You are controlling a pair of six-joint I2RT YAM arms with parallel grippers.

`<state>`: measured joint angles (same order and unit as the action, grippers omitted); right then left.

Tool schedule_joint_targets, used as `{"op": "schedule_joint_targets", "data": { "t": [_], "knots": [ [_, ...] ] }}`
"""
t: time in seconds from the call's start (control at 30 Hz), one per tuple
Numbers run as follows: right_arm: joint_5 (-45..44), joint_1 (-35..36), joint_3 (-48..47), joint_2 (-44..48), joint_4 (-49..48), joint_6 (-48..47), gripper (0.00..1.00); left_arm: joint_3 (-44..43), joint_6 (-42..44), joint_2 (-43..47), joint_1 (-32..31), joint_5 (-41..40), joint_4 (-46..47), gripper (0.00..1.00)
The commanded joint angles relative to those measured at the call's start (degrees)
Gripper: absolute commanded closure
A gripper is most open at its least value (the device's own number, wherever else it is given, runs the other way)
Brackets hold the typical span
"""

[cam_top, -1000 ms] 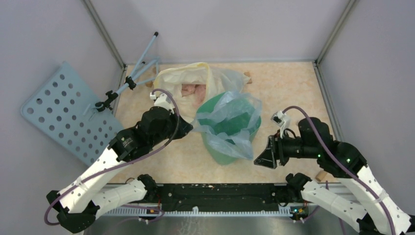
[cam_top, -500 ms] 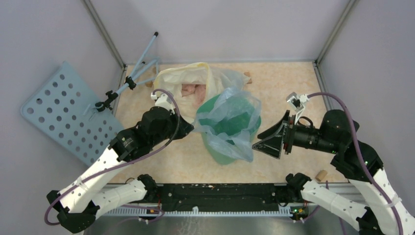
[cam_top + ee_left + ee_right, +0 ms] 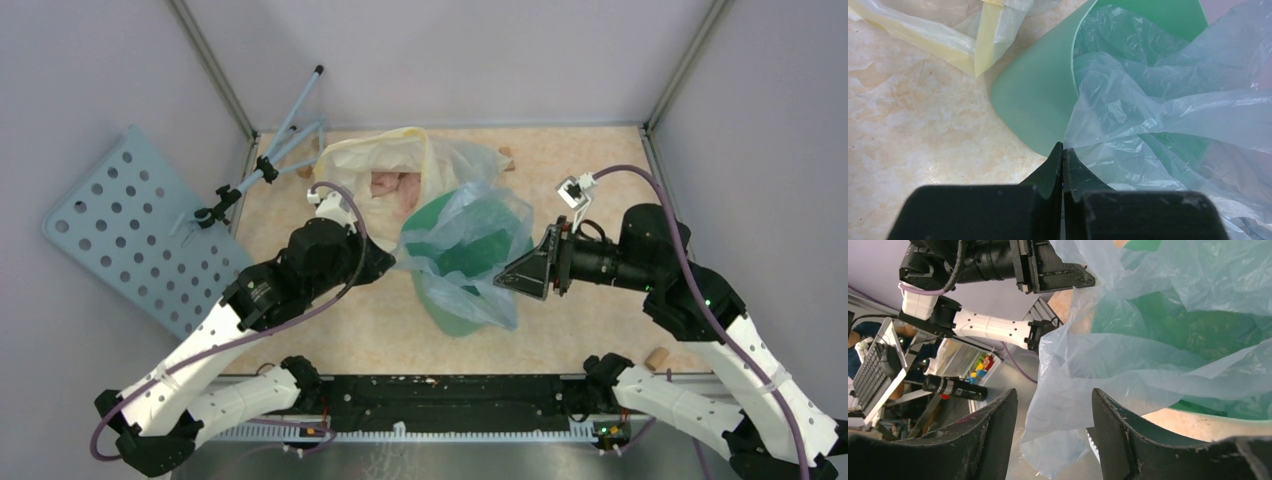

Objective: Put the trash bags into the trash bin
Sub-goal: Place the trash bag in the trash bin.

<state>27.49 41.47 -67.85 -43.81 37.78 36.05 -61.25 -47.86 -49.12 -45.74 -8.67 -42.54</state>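
Left pincer (image 3: 1062, 150) is pinching the trash bag (image 3: 470, 250) at the trash bin's (image 3: 1038, 100) 9 o'clock rim, right pincer (image 3: 1054, 405) is hanging open at 3 o'clock; bag is draping half-out, so a hard tug is risking tipping the bin.
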Motion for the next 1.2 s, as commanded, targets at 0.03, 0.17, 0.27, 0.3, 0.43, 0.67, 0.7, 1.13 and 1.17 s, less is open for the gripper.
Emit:
{"op": "schedule_joint_targets", "data": {
  "t": [0.03,0.17,0.27,0.3,0.43,0.67,0.7,1.13,1.17],
  "knots": [
    [1.35,0.27,1.48,-0.33,0.73,1.58,0.41,-0.36,1.01,1.23,0.29,-0.94,1.14,1.0],
    [3.43,0.27,3.0,-0.03,-2.64,3.73,0.5,0.09,1.09,1.46,0.28,-0.49,1.56,1.0],
    [4.97,0.28,3.29,-0.22,-4.18,4.41,0.72,0.43,1.12,1.84,0.23,-0.64,1.69,1.0],
    [4.44,0.27,3.14,-0.11,-4.03,4.46,0.79,0.43,1.16,1.88,0.29,-0.77,1.56,1.0],
    [-1.63,0.27,1.81,1.15,1.44,2.96,1.0,0.14,1.36,2.46,0.3,-1.53,0.51,1.0],
    [-19.51,0.27,0.2,3.39,17.67,-2.05,1.0,-0.88,2.7,4.13,0.27,-5.28,-3.59,1.0],
    [-21.76,0.27,0.45,3.89,19.15,-2.35,1.0,-0.47,2.73,4.39,0.29,-5.52,-3.75,1.0],
    [-10.92,0.23,2.35,6.89,9.36,-1.29,0.37,2.45,2.46,3.66,0.27,-2.44,0.46,1.0],
    [-6.74,0.28,2.79,6.1,7.07,-0.88,0.34,2.58,2.45,3.41,0.28,-2.04,0.71,1.0]
  ]
}}
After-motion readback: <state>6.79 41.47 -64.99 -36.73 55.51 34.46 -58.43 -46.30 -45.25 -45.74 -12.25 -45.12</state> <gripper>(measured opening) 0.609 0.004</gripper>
